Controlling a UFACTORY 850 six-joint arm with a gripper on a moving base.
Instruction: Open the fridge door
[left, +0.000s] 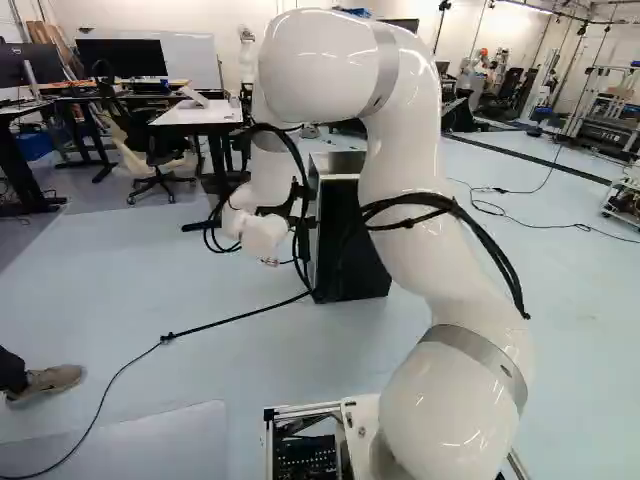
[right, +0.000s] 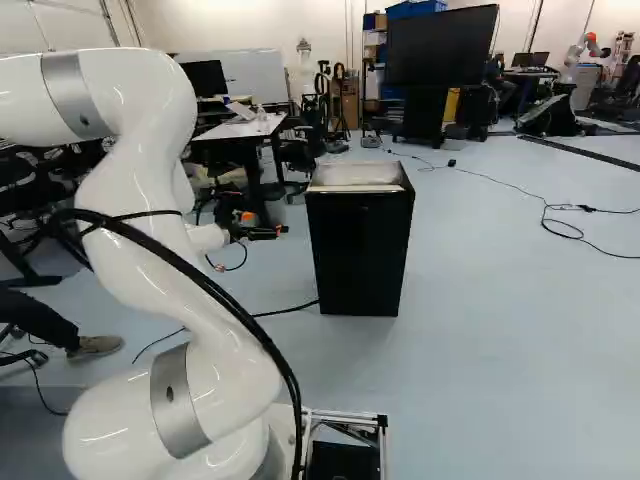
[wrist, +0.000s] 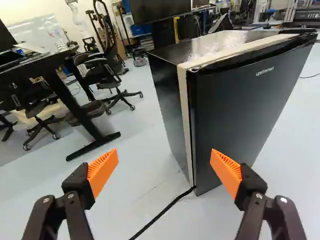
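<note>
- You have the gripper (wrist: 163, 157) beside the fridge (wrist: 170, 95), its jaws spread wide with nothing between the pads; the fridge stands upright on the floor (wrist: 135, 172), apart from the table (wrist: 76, 105).
- Your wrist is angled so both a side panel and the door (wrist: 245, 110) show; that probably serves to line one finger up with the door's near upright edge.
- The pale strip (wrist: 184, 110) marks the seam there, likely your place to pry or hook. How near the pad is to it, you can't quite judge from this angle.
- You seem to have open floor in front of the door for its swing, though the hinge side is only a guess.
- Mind the cable (wrist: 162, 214) by the fridge's bottom corner as you move.
</note>
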